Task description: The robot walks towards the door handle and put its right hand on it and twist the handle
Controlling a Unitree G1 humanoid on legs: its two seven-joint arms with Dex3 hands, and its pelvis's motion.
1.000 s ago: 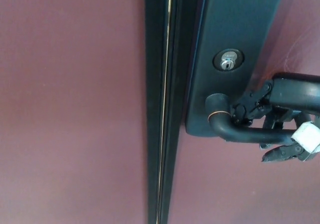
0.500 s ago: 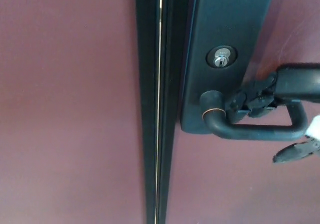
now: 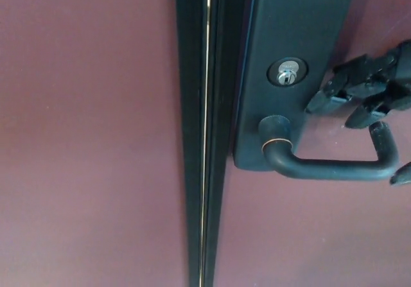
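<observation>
Since a second ago the right robot hand (image 3: 366,91) has come off the door handle (image 3: 334,166) and lifted away to the upper right; it was wrapped around the lever then, and now sits above it, released, its fingers (image 3: 331,97) spread and holding nothing. The view itself has shifted only a little.

The reddish-brown door (image 3: 90,139) fills most of the head view, split by a dark vertical seam (image 3: 202,133) with a thin bright line running down it. Just right of the seam stands the tall dark plate (image 3: 286,30) that carries the hardware. A silver keyhole (image 3: 286,74) sits in the plate, and directly below it the round collar of the lever meets the plate. From there the lever bends and runs level toward the right, ending in an upturned tip near the right edge, just below the fingertips but apart from them. A further dark tip of the hand shows at the right edge below the lever.
</observation>
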